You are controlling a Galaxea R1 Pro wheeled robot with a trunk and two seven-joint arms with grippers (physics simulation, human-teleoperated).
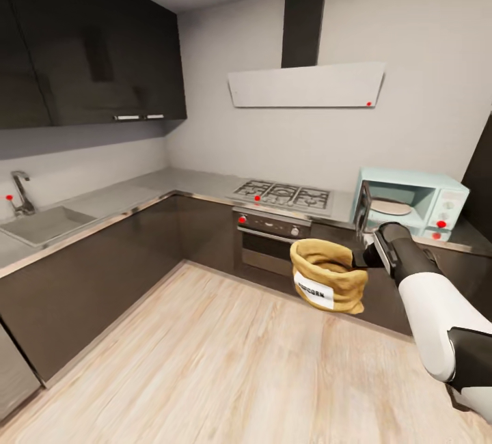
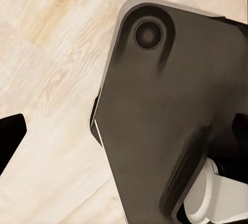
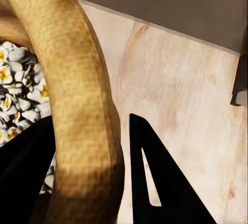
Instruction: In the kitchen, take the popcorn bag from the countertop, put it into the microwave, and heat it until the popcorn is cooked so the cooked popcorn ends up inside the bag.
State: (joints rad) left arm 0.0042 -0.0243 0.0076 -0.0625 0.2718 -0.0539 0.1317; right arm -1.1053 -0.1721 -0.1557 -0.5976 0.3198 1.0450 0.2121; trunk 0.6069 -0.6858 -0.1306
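Right claw (image 1: 360, 257) is clamped on the popcorn bag's (image 1: 328, 285) rolled rim, bag dangling over the floor. The open microwave (image 1: 410, 203) sits just beyond and above the claw, so it's a short lift forward.

— What sits along the back wall?
— A gas hob (image 1: 283, 194) set over a steel oven (image 1: 269, 244), with a pale extractor hood (image 1: 306, 85) and its dark chimney above.
— And to the left?
— A sink (image 1: 42, 223) with a chrome tap (image 1: 20, 192), under glossy dark wall cabinets (image 1: 89, 41).
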